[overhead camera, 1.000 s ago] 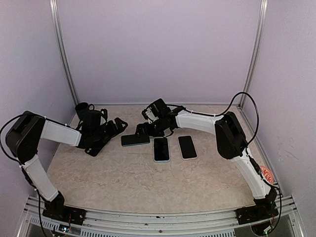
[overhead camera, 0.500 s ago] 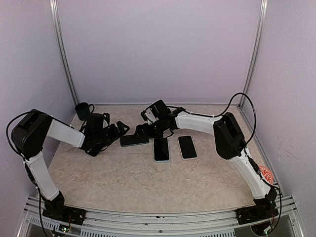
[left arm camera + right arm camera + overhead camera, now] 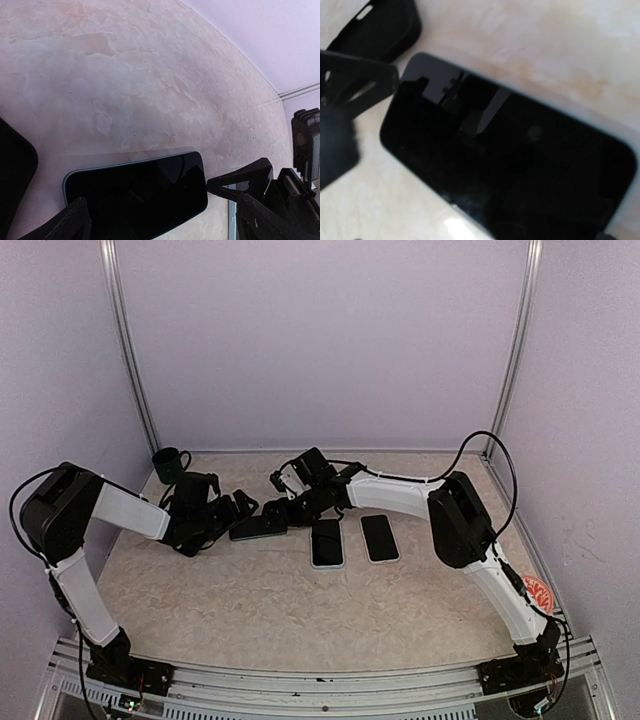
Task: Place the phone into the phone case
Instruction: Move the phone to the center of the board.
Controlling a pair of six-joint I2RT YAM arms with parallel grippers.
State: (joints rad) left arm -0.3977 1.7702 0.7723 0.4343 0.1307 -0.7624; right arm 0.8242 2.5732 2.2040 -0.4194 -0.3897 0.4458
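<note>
The phone [image 3: 258,527] lies flat, dark screen up, left of the table's middle. My left gripper [image 3: 232,512] is at its left end and my right gripper [image 3: 290,506] at its right end, both low and open. The left wrist view has the phone [image 3: 135,195] between spread black fingers [image 3: 240,182], one tip at its corner. The right wrist view is filled by the phone [image 3: 510,160], with the black phone case [image 3: 380,30], camera cutout showing, just past it. Two black phone-shaped slabs [image 3: 327,543] [image 3: 380,537] lie to the right; from above I cannot tell which is the case.
A dark mug [image 3: 170,465] stands at the back left corner, behind the left arm. The enclosure's walls and metal posts [image 3: 130,370] close in the back and sides. A black rounded shape [image 3: 15,175] sits at the left edge of the left wrist view.
The phone has slid a little to the left, with the right gripper following it. The left arm has swung off the mug and lowered toward the phone. Both grippers stayed open.
</note>
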